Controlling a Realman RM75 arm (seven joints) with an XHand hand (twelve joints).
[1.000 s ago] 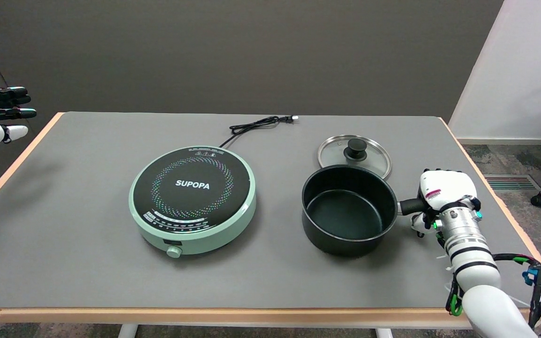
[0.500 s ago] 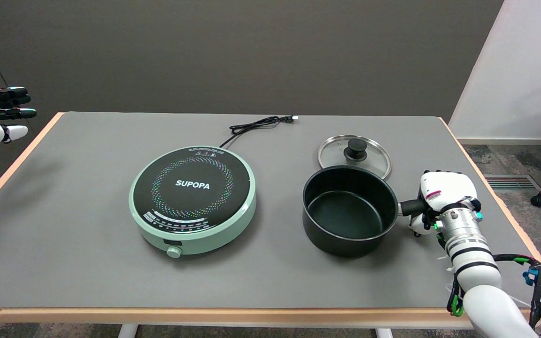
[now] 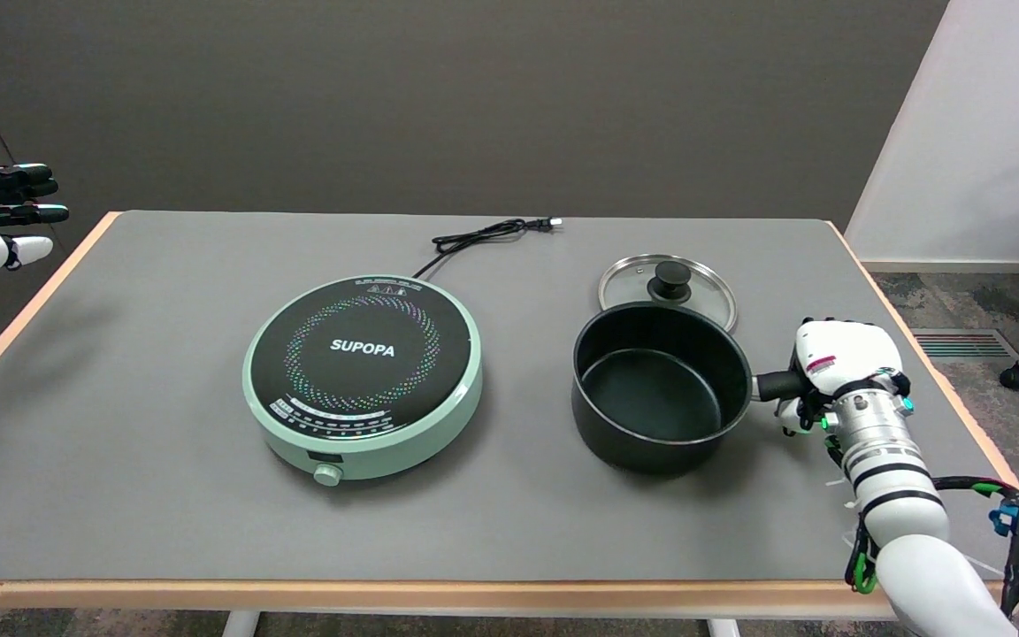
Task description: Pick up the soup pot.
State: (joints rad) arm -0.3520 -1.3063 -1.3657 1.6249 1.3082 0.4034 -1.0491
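While my right hand (image 3: pixel 841 364) sits at the table's right side, I see its fingers wrapped around the black handle (image 3: pixel 773 386) of the soup pot (image 3: pixel 658 386), so it grips that handle and nothing else; only a short stub of handle shows between the hand and the pot wall. From my view the back of the hand faces up and the fingertips are hidden under it. The pot is black, open-topped and empty, right of the table's centre. I cannot tell whether its base touches the surface or hangs just above it. Its far rim overlaps the near edge of the glass lid (image 3: pixel 669 287), which lies flat behind it with its black knob up.

Left of the pot, well apart, I have the round mint-green induction cooker (image 3: pixel 362 376) marked SUPOPA, its knob toward me. Its black power cord (image 3: pixel 485 234) trails to the far edge, plug lying loose. All of it rests on a grey mat over the table (image 3: pixel 120 478) with a pale wood edge. Behind is a dark wall, and at right a white panel and patterned carpet
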